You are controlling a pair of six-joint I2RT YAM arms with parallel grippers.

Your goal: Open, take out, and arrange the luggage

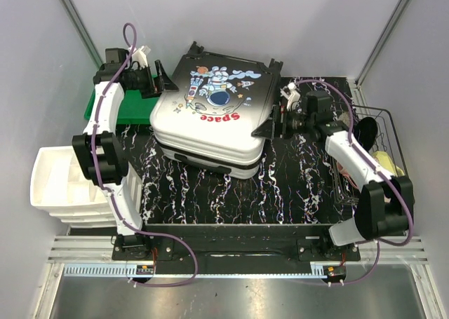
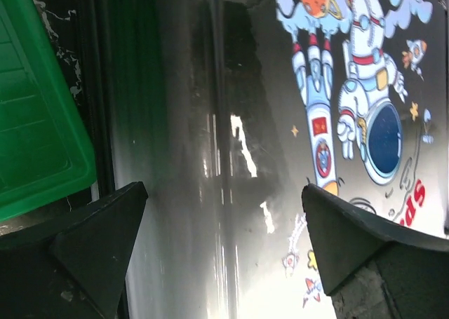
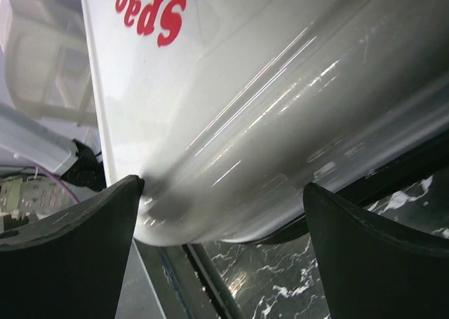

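The luggage [image 1: 214,116] lies flat and closed on the dark marbled table [image 1: 295,186], astronaut and "Space" print facing up. My left gripper [image 1: 163,82] is at about the middle of its left side, open. In the left wrist view the jaws [image 2: 224,193] hang wide over the glossy grey shell [image 2: 231,158], holding nothing. My right gripper [image 1: 270,117] is against the luggage's right side, also open. In the right wrist view its jaws [image 3: 223,193] straddle the rounded white edge [image 3: 266,144], and the left fingertip [image 3: 133,193] is touching or almost touching the shell.
A green plastic bin [image 1: 116,107] sits left of the luggage, its corner [image 2: 42,123] close to my left fingers. A white drawer unit [image 1: 59,182] stands at the near left. A black wire basket [image 1: 379,147] with items is at the right edge.
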